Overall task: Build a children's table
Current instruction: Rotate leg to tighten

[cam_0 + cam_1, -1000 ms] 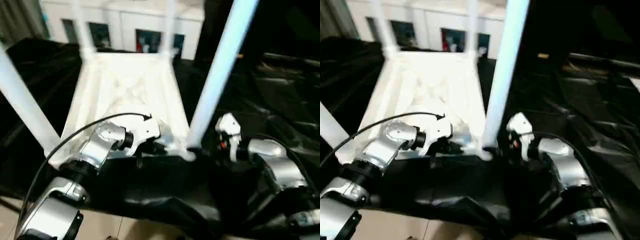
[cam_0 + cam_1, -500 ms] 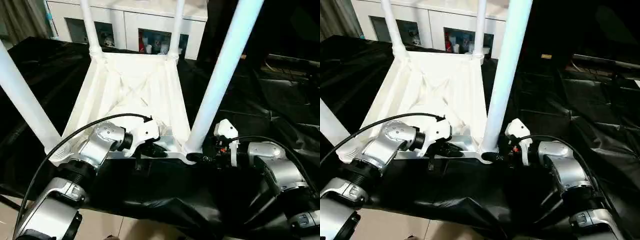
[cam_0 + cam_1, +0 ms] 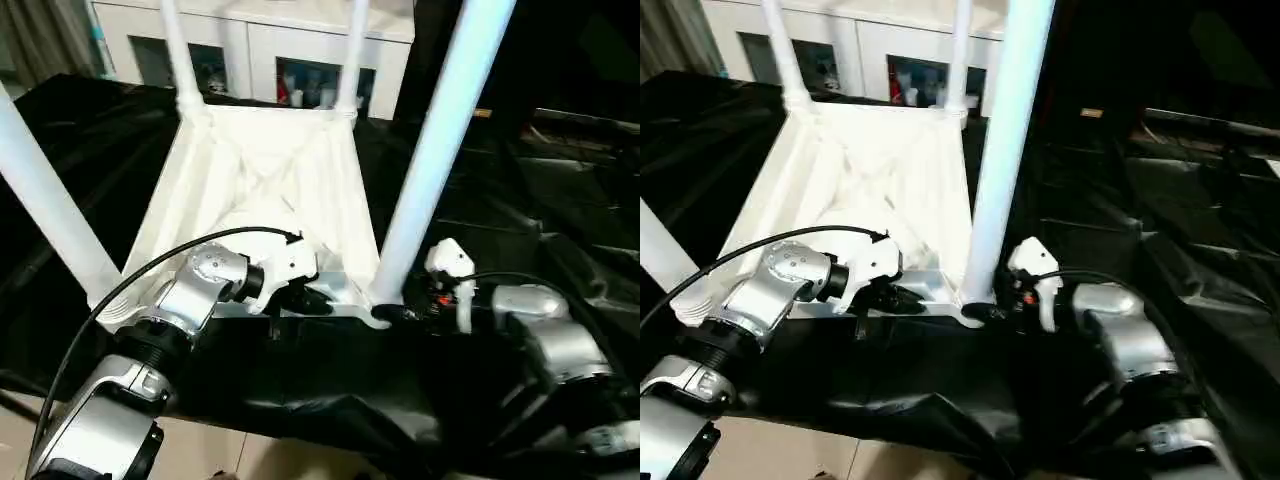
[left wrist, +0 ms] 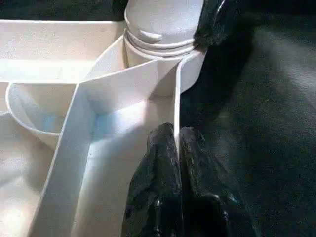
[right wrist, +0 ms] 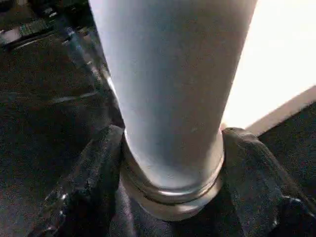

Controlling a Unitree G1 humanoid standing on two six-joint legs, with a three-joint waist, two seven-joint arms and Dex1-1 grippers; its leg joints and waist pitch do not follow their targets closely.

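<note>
Left eye view gives us the children's table lying upside down on the black-draped tabletop, ribbed underside facing up, with four white legs rising from its corner sockets. We take the table's near edge as our landmark. The near right leg stands in the socket at the right end of that edge, the near left leg at the left end, and the two far legs rise from the opposite edge, in front of a white cabinet.

Our left gripper sits on the near edge close to the right socket; in the left wrist view we see its black fingers pressed together on the thin upright rim wall, one inside and one outside.

Our right gripper is at the base of the near right leg. In the right wrist view its fingers stand on either side of the leg, just above the socket collar, touching it on both sides.
</note>
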